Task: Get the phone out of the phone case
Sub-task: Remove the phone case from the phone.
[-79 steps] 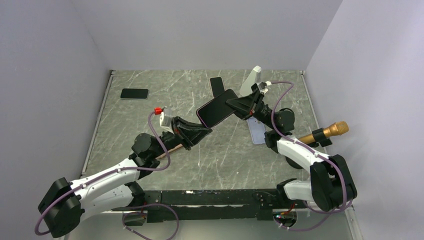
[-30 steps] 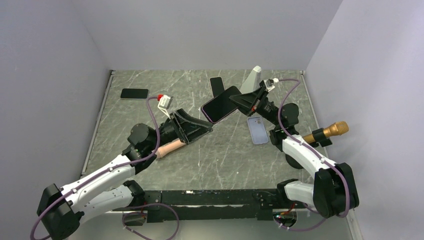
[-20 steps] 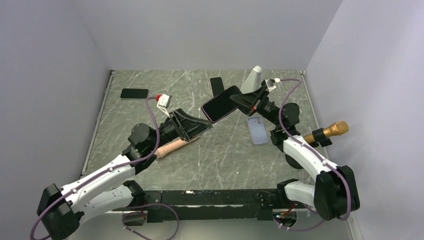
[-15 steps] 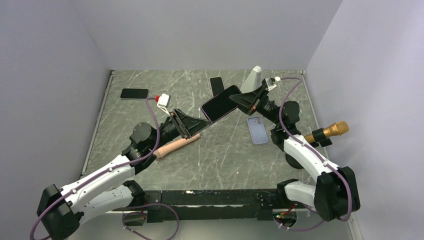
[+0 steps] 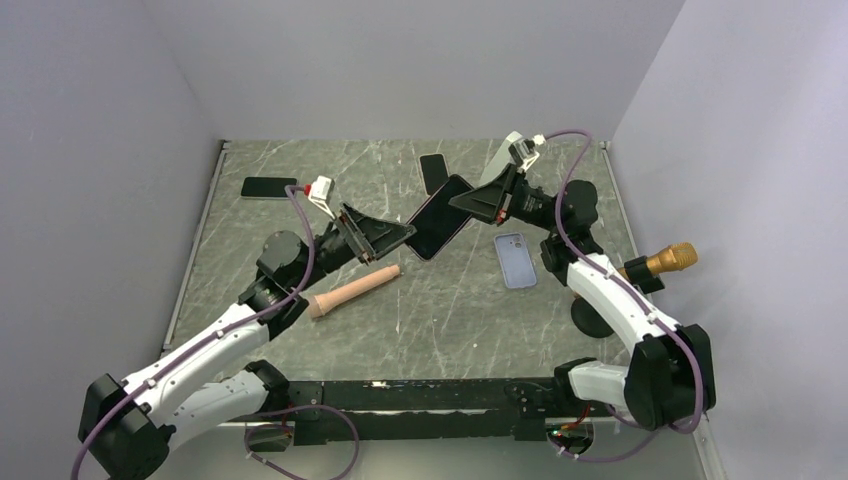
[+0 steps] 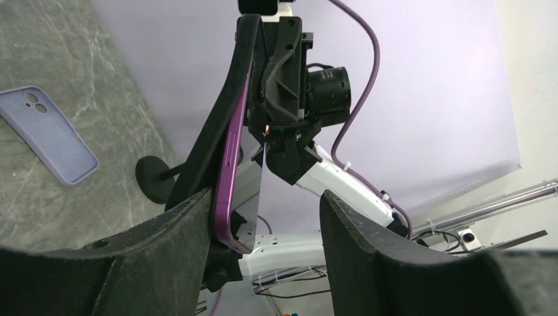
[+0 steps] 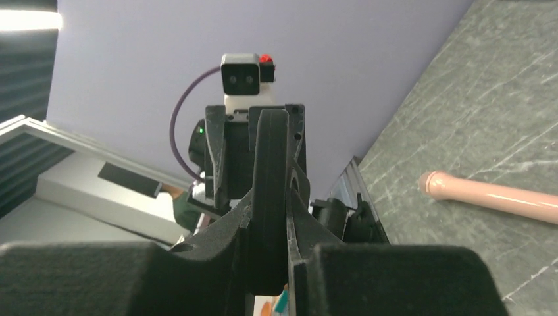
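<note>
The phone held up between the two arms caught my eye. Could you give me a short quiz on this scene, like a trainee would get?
1. True or false: the phone is held by nothing.
2. Which gripper is shut on it? A) left B) right C) both
3. Fill in: the case lying flat on the table is ____ in colour.
Key: 1 false. 2 B: the right gripper clamps its upper end, while the left gripper stands open around its lower end. 3 lilac.
</note>
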### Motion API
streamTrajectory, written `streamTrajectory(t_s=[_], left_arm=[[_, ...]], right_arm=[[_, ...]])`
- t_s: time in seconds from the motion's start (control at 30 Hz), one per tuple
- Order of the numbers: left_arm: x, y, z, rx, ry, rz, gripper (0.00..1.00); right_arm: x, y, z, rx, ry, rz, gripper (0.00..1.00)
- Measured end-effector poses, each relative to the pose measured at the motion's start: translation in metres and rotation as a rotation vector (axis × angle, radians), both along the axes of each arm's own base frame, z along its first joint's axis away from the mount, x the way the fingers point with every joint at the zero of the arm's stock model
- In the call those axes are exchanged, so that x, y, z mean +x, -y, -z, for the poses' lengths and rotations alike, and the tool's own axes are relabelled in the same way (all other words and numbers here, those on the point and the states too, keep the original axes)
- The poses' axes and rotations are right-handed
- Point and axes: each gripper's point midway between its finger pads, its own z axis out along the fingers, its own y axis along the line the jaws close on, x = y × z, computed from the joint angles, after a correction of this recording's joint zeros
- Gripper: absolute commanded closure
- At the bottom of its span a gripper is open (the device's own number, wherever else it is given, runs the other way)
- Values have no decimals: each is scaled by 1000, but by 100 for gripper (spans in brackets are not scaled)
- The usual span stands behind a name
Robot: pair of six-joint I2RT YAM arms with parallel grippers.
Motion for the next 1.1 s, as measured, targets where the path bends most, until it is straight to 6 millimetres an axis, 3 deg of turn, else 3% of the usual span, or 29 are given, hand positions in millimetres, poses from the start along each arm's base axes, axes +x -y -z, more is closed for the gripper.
streamTrajectory(t_s=[0.1, 0.33, 0.5, 0.87, 0.93, 0.97, 1.1], left_arm=[[0, 0, 8, 34, -1, 40, 42], [-8, 19, 12, 164, 32, 203, 67], [-15, 27, 22, 198, 34, 294, 71], [-24, 30, 25, 197, 44, 368, 100], [-24, 31, 25, 194, 49, 376, 100], [-24, 31, 25, 193, 52, 376, 100], [-24, 29, 24, 197, 51, 358, 100]], right_arm=[[-3, -2, 5, -28, 6, -45, 100], [-10, -4, -3, -106, 84, -104, 100], [-16, -4, -1, -123, 94, -138, 100], [-19, -4, 1, -149, 96, -157, 100], [-18, -4, 0, -159, 106, -155, 100], [-18, -4, -1, -166, 112, -154, 96], [-19, -5, -1, -182, 115, -140, 57]])
